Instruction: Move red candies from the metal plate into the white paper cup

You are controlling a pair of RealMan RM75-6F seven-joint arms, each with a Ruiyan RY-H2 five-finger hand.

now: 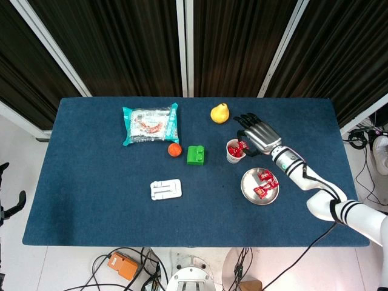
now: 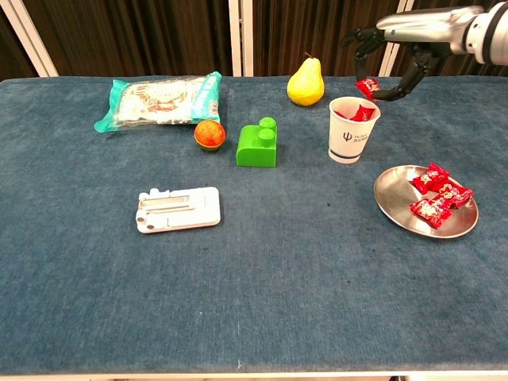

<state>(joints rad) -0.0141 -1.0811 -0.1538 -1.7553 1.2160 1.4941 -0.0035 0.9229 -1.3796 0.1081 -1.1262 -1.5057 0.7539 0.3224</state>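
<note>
Above the white paper cup (image 2: 353, 129), printed with a dark logo, beside the yellow pear (image 2: 305, 82), the right hand (image 2: 397, 49) pinches a red wrapped candy (image 2: 367, 88).

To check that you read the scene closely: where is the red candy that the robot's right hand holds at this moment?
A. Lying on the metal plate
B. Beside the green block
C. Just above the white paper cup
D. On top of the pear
C. In the chest view the right hand pinches a red candy just above the rim of the white paper cup, clear of the metal plate.
</note>
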